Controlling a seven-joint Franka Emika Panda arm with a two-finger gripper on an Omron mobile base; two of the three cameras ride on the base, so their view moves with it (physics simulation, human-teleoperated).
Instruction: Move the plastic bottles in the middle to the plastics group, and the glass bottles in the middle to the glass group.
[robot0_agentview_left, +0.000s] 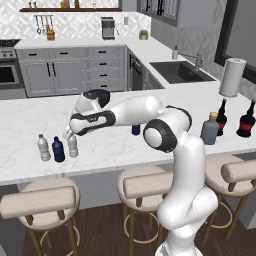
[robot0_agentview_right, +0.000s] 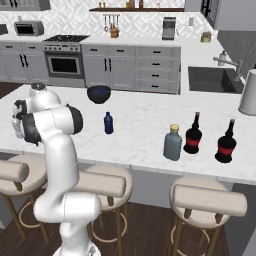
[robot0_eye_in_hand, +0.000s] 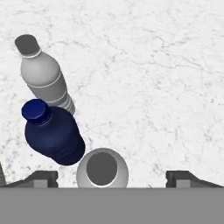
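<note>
My gripper (robot0_eye_in_hand: 112, 179) hangs open over the left part of the counter, just above a clear-whitish plastic bottle (robot0_eye_in_hand: 102, 169) that stands upright between the two fingers, touching neither. In the left base view the gripper (robot0_agentview_left: 70, 134) sits on top of this bottle (robot0_agentview_left: 73, 146). Right beside it stands the plastics group: a dark blue bottle (robot0_eye_in_hand: 52, 131) (robot0_agentview_left: 58, 150) and a clear one (robot0_eye_in_hand: 43, 74) (robot0_agentview_left: 44, 147). In the middle, a small dark blue bottle (robot0_agentview_right: 108, 123) (robot0_agentview_left: 135, 130) stands alone. The big grey-blue glass bottle (robot0_agentview_right: 173, 143) (robot0_agentview_left: 210, 129) stands next to the glass group's dark red-labelled bottles (robot0_agentview_right: 193, 135) (robot0_agentview_right: 226, 142).
A dark bowl (robot0_agentview_right: 99, 94) sits on the far side of the counter and a white paper-towel roll (robot0_agentview_left: 232, 76) at its right end. Bar stools (robot0_agentview_left: 40, 200) line the near edge. My own arm (robot0_agentview_left: 130, 112) stretches across the counter's middle.
</note>
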